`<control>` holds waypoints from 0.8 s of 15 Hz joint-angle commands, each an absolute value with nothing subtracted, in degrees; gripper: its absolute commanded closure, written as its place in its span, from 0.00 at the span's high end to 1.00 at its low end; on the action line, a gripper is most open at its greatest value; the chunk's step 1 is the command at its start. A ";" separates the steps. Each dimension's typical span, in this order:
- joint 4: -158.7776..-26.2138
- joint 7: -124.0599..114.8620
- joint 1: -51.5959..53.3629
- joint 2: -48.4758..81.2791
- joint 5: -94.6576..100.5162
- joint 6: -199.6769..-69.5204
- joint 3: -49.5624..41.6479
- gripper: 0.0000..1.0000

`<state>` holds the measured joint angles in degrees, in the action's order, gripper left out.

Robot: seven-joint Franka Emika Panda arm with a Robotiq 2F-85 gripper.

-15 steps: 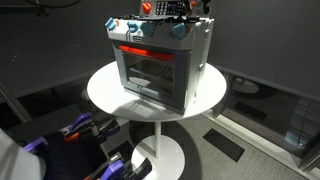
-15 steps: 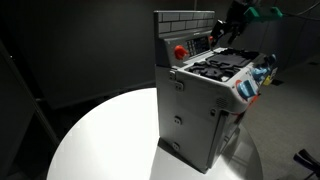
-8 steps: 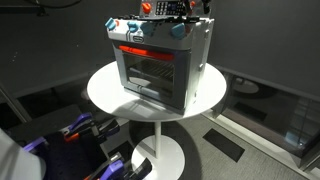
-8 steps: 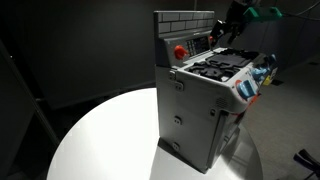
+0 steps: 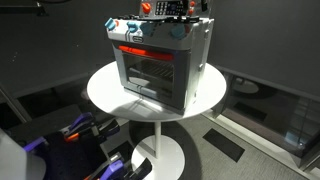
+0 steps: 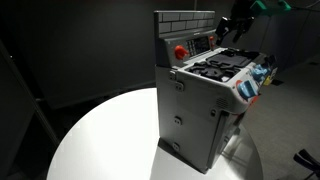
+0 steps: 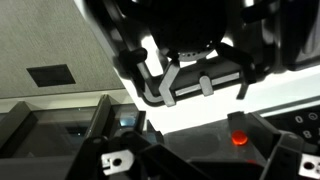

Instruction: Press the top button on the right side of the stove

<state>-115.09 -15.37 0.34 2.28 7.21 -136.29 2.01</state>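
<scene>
The stove (image 5: 160, 62) is a small silver-grey toy oven with a glass door, a red strip and pale blue knobs. It stands on a round white table (image 5: 110, 95) and also shows in an exterior view (image 6: 200, 105). Its grey brick back panel (image 6: 185, 20) carries a red round button (image 6: 180, 50) and a small control panel (image 6: 200, 43). My gripper (image 6: 228, 30) hovers over the back right of the black burner top (image 6: 220, 68), close to that panel. In the wrist view my fingers (image 7: 200, 150) frame a dark surface with a glowing red button (image 7: 238, 138). The fingers look spread apart and hold nothing.
The table stands on a single pedestal foot (image 5: 160, 150) on a dark floor. Purple and black equipment (image 5: 85, 135) lies on the floor near the front of the table. Dark walls surround the scene.
My gripper and the arm behind it have shifted slightly up and to the right above the stove's back edge. The stove has not moved.
</scene>
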 commanded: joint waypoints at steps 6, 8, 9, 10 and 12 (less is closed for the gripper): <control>-115.61 -9.85 0.34 -3.50 0.93 -122.33 1.32 1.00; -115.69 -7.72 0.37 -4.77 -0.72 -119.14 1.19 1.00; -115.81 -6.71 0.41 -5.47 -1.25 -117.60 1.15 1.00; -115.93 -5.92 0.44 -6.13 -1.60 -116.25 1.13 1.00; -116.68 -4.27 0.52 -7.80 -1.92 -114.24 1.14 1.00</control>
